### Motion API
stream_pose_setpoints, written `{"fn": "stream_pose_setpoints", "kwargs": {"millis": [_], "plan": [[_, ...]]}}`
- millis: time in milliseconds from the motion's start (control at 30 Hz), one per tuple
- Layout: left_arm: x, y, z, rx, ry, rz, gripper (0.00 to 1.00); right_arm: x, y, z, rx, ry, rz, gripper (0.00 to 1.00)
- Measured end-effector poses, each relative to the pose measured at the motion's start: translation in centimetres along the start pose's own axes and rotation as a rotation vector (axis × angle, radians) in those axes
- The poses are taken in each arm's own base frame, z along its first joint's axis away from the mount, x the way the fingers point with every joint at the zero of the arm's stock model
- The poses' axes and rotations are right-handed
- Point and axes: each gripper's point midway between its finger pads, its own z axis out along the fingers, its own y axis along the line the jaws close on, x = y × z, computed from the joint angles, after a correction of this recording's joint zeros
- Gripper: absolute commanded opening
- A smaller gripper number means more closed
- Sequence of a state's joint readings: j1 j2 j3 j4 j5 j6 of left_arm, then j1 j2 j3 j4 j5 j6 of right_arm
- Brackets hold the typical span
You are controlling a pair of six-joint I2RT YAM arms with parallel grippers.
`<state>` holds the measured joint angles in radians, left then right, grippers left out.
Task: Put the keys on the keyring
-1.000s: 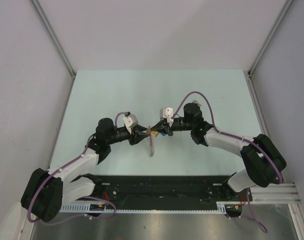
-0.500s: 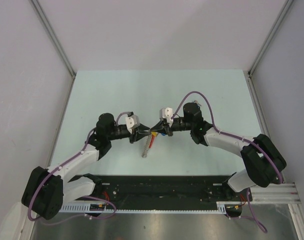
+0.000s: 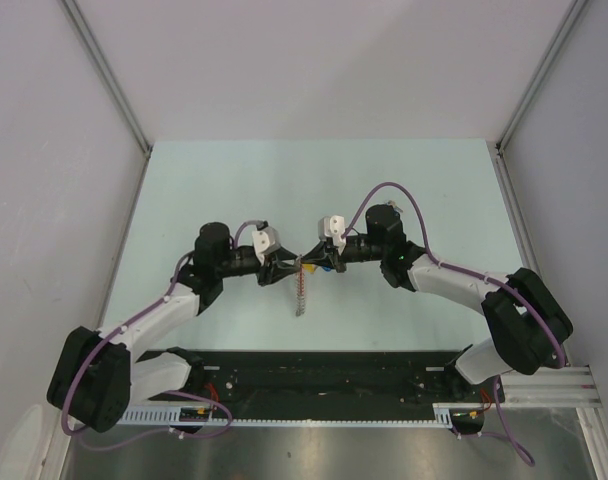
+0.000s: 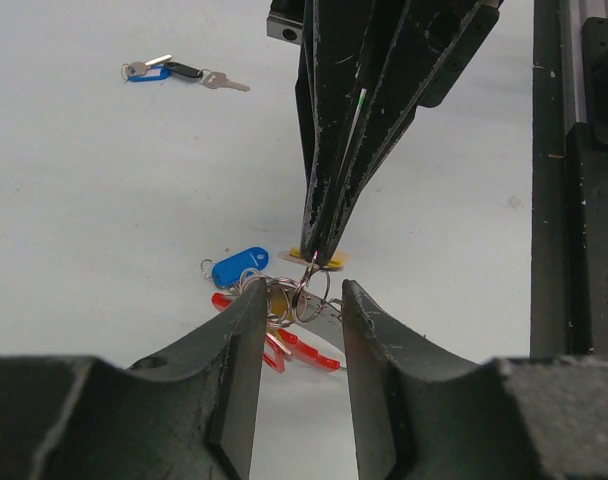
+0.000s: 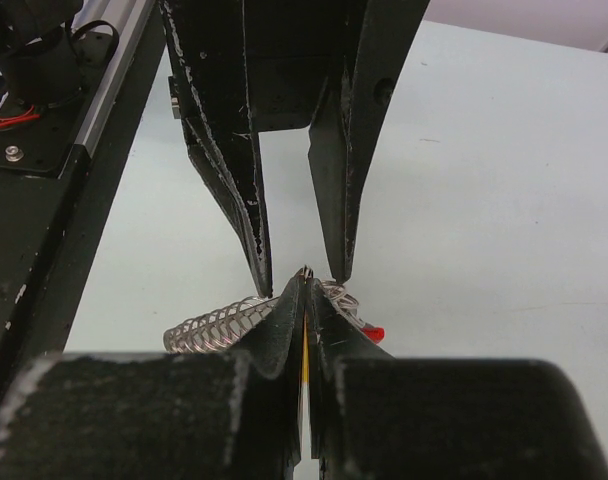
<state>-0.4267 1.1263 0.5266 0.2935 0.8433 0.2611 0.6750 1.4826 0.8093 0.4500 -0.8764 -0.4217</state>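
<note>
Left wrist: keyring [image 4: 282, 301] lies between left tool's [image 4: 300, 289] parted jaws.

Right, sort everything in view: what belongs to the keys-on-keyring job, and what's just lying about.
Job:
keyring, the coiled strand
yellow key, on the table beneath the shut right hand
blue key beside it
loose keys, off on their own
left hand, open around the rings

Lying about:
table
black rail
</note>
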Motion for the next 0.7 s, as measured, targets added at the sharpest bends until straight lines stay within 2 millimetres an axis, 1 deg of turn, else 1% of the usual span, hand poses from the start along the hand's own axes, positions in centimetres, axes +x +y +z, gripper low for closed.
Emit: {"fn": "stream_pose_setpoints", "kwargs": {"millis": [133, 300, 433, 567, 700], "plan": [[0.1, -0.1, 0.0, 0.012, -0.001, -0.006, 0.33, 0.1, 0.0, 0.0, -0.002, 0.003, 0.003, 0.00], [0.6, -0.3, 0.1, 0.027, 0.009, -0.023, 0.28, 0.2, 0.1, 0.0, -0.004, 0.008, 0.010, 0.00], [0.8, -0.2, 0.2, 0.030, 0.015, -0.032, 0.19, 0.3, 0.2, 0.0, -0.006, 0.011, 0.014, 0.00], [1.1, -0.2, 0.2, 0.037, 0.022, -0.045, 0.14, 0.3, 0.2, 0.0, -0.006, 0.012, 0.014, 0.00], [1.2, -0.1, 0.2, 0.036, 0.027, -0.050, 0.01, 0.4, 0.3, -0.1, -0.007, 0.015, 0.017, 0.00]]}}
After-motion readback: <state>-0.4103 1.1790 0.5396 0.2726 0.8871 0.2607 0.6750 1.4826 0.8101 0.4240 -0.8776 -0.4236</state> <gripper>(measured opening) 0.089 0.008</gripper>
